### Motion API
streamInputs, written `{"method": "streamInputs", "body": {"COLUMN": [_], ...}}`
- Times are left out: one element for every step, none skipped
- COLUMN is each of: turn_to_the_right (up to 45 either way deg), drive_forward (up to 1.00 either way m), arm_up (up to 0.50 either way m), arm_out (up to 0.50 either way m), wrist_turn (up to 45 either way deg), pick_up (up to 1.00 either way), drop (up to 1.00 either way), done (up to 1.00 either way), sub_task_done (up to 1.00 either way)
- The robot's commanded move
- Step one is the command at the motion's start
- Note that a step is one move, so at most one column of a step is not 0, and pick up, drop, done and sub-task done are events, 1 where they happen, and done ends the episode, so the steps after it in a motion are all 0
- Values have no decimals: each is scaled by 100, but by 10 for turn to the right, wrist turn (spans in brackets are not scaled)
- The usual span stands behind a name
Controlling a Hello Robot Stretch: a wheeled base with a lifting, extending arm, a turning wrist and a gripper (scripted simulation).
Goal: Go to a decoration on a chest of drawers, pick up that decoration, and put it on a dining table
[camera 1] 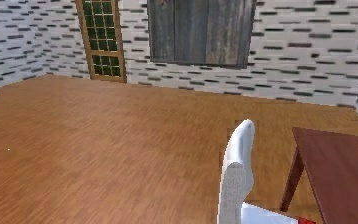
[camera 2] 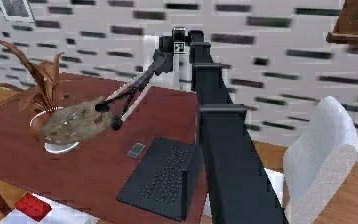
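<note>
**Arm side view.** Decoration [camera 2: 75, 120]: a low, lumpy, mottled brown mass lying lengthwise at a white dish [camera 2: 55, 147] on the red-brown wooden desk [camera 2: 27, 175]. Whether it rests on the dish or hangs just clear of it cannot be told. The jaws, two thin dark fingers [camera 2: 137, 87] at the far end of the arm [camera 2: 222, 140], reach its right-hand end. Their state cannot be read here, nor whether they hold anything.

**Handling (judged).** The rough, pitted surface suggests a stiff, fairly light body with good friction. It is probably best taken across its narrow width near the middle, so that it does not tip endwise. The dish looks smooth and might slide or chip if pressed.

**Surroundings.** Just behind the decoration is a plant [camera 2: 35, 72] with long, curling, rust-coloured leaves. Nearer are a small flat grey slab [camera 2: 135, 150], a matte black laptop [camera 2: 159, 178] and a red object [camera 2: 32, 205] at the desk's edge. A moulded white chair [camera 2: 322, 150] with a rounded back stands at the right.

**Forward view.** A warm plank floor [camera 1: 107, 140], a grey-and-white brick wall [camera 1: 307, 50], a shuttered grey window [camera 1: 202, 30] and a glazed wooden door [camera 1: 102, 38].
</note>
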Motion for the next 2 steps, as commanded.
{"method": "streamInputs", "body": {"turn_to_the_right": [0,0], "drive_forward": [0,0], "arm_up": [0,-2], "arm_out": [0,0], "wrist_turn": [390,0], "pick_up": [0,0], "drop": [0,0], "done": [0,0], "sub_task_done": [0,0]}}
